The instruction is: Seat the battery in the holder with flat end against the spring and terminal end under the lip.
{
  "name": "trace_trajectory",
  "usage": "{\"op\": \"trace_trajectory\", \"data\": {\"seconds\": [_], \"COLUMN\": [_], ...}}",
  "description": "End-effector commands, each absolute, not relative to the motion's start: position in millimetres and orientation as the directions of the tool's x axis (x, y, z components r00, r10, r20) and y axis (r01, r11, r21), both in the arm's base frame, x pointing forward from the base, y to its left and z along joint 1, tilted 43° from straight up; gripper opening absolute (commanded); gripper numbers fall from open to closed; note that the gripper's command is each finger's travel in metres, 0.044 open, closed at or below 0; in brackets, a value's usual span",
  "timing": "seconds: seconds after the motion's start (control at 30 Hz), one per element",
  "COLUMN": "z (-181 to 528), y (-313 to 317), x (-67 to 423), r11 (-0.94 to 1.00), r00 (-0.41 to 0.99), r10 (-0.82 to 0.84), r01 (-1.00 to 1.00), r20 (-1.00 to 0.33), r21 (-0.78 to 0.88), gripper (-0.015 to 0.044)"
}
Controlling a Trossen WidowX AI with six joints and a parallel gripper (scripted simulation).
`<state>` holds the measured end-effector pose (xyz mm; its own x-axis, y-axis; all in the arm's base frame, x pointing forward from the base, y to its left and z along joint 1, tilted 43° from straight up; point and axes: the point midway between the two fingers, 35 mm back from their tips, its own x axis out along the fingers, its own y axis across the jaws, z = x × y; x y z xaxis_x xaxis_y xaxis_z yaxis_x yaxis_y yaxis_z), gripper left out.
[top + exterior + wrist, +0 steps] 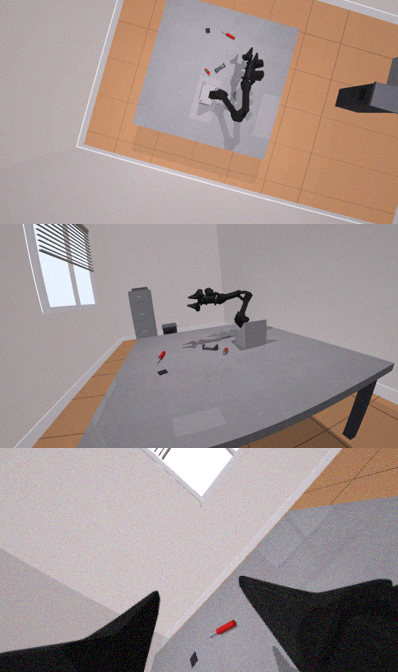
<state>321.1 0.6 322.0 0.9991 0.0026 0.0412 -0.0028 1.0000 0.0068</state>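
Grey table (278, 380) holds battery (225, 351) beside holder (210, 347); no writing legible.

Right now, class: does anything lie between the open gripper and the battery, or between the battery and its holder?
Nothing visible does. The gripper hangs open and empty high above the table. The battery lies beside the holder, bare table between them. The screwdriver and small dark square lie well off to the side.
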Motion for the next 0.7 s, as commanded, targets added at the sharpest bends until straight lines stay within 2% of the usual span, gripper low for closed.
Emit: {"op": "trace_trajectory", "data": {"seconds": [0.0, 0.07, 0.17, 0.3, 0.43, 0.57, 0.67], "z": [319, 293, 233, 154, 82, 23, -11], "y": [1, 8, 26, 49, 68, 77, 78], "x": [323, 335, 354, 358, 340, 308, 279], "r11": [1.0, 1.0, 0.999, 0.986, 0.945, 0.859, 0.757], "r00": [1.0, 0.997, 0.949, 0.806, 0.601, 0.376, 0.221], "r10": [0.003, 0.007, 0.01, -0.014, -0.089, -0.222, -0.353], "r01": [-0.003, -0.007, -0.027, -0.088, -0.201, -0.362, -0.503], "r20": [0.028, -0.078, -0.314, -0.591, -0.794, -0.9, -0.909], "r21": [0.006, -0.004, -0.048, -0.143, -0.258, -0.363, -0.416], "gripper": [0.0374, 0.0321, 0.0242, 0.0236, 0.0236, 0.0236, 0.0236]}}
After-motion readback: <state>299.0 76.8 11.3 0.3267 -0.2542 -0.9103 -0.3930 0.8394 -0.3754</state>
